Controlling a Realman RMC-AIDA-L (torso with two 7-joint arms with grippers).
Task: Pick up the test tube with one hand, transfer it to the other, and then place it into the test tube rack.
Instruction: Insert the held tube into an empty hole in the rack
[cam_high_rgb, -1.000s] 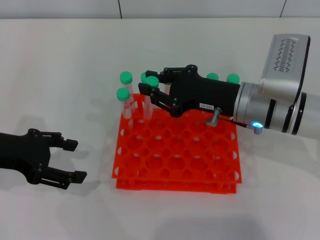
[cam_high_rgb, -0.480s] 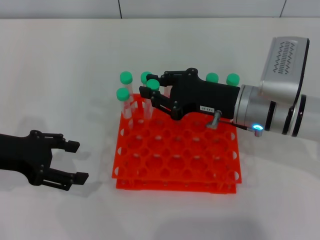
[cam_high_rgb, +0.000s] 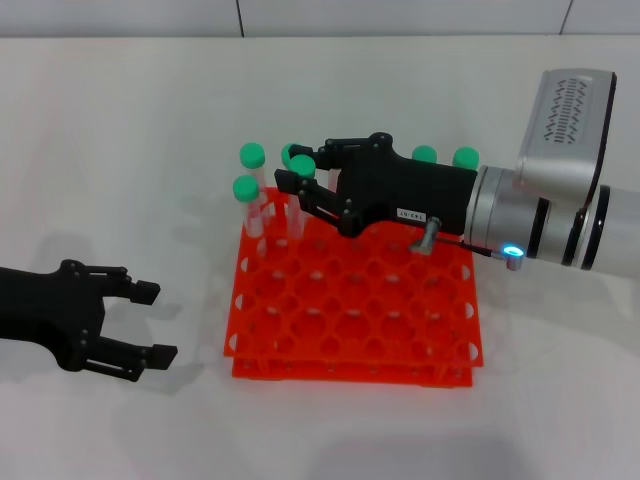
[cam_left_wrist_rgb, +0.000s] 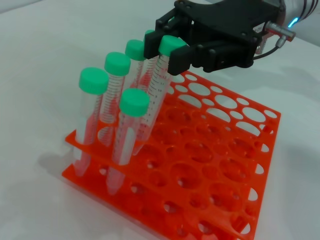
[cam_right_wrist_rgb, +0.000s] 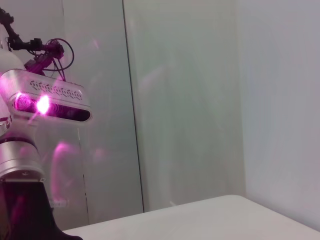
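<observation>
White surface (cam_high_rgb: 120, 140); my right gripper (cam_high_rgb: 300, 178) fingers clamp the test tube (cam_left_wrist_rgb: 159, 85) tilted over the test tube rack (cam_high_rgb: 355, 310); it may jam. Left gripper (cam_high_rgb: 140, 322) open, idle.

The test tube rack (cam_high_rgb: 355, 305) sits at the centre of the frame on the bench (cam_high_rgb: 130, 140). Other tubes (cam_high_rgb: 247, 200) stand in its upper-left holes, two more (cam_high_rgb: 445, 156) at its upper edge. The right gripper (cam_high_rgb: 305, 180) reaches in from the right above the rack's upper-left part, closed around the test tube (cam_high_rgb: 300, 200). The left gripper (cam_high_rgb: 150, 320) rests at lower left, well apart from the rack.
</observation>
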